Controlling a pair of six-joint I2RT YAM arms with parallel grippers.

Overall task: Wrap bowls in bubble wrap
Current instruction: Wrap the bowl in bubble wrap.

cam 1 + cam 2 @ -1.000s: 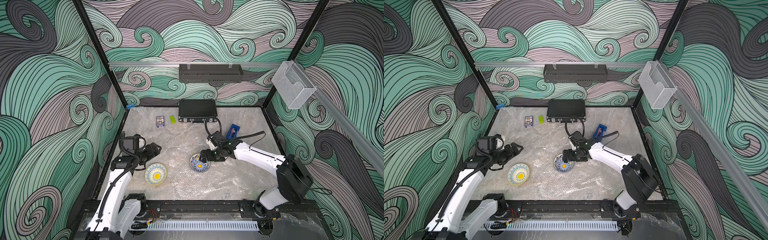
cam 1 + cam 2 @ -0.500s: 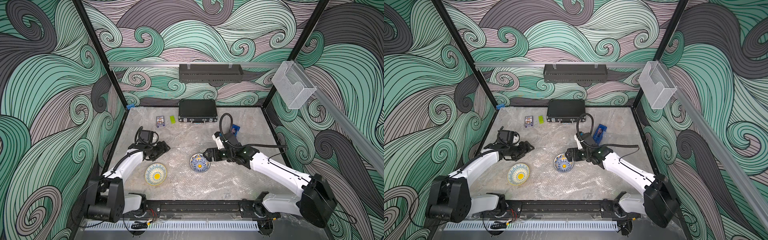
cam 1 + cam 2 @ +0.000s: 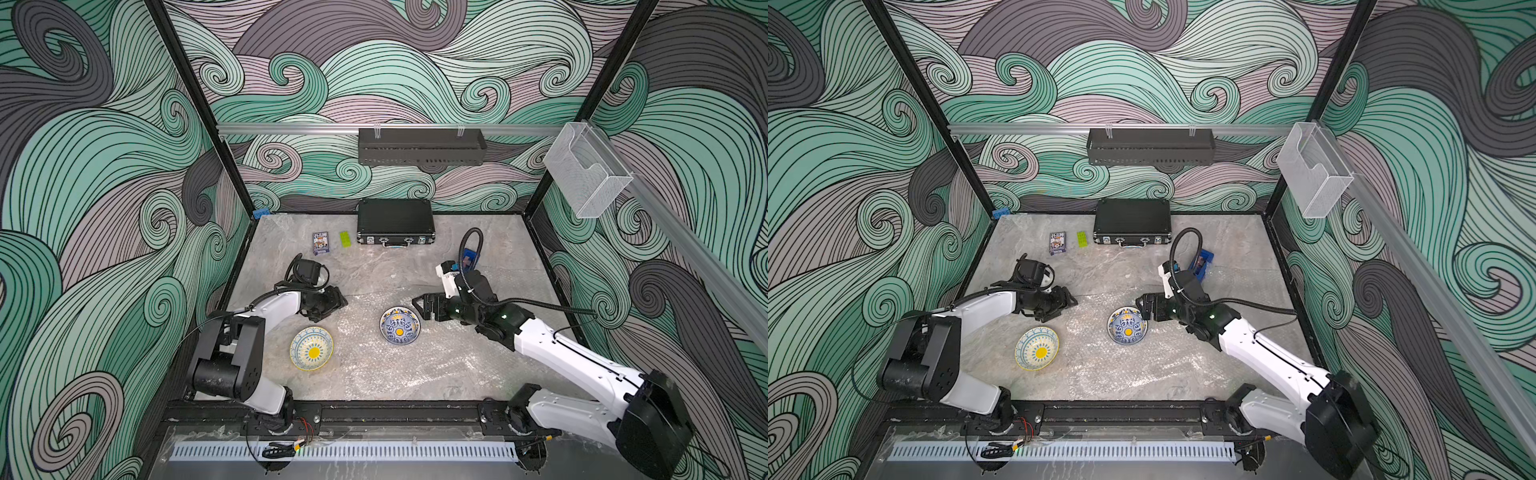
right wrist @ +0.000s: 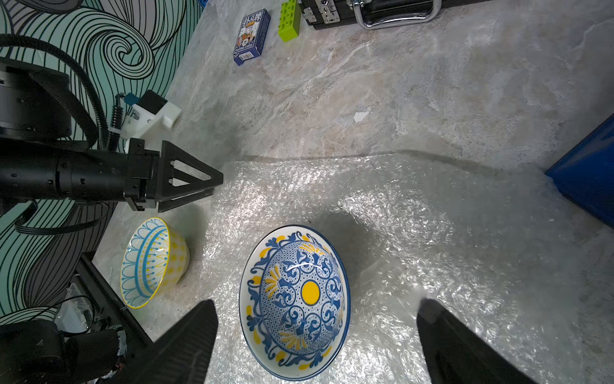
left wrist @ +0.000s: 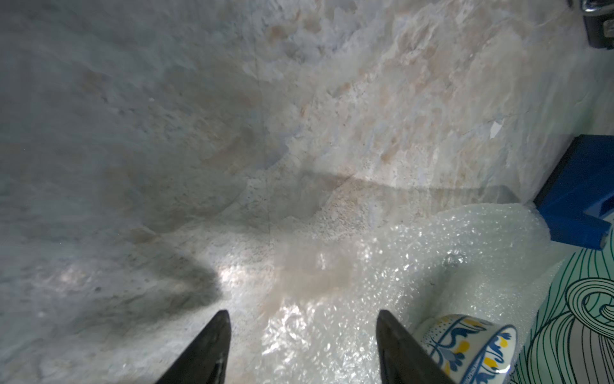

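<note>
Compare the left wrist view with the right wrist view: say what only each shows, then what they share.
Only the left wrist view: the dark blue bowl side-on, its outer wall showing. Only the right wrist view: the cream bowl, the card deck, the green brick, the right gripper with open jaws, and the dark bowl's patterned inside. Both: that bowl, the left gripper with jaws apart, the bubble wrap, the blue box, the black case and the marble table.

Blue card box (image 4: 251, 36): "PLAYING CARDS" near one end; other print illegible.
</note>
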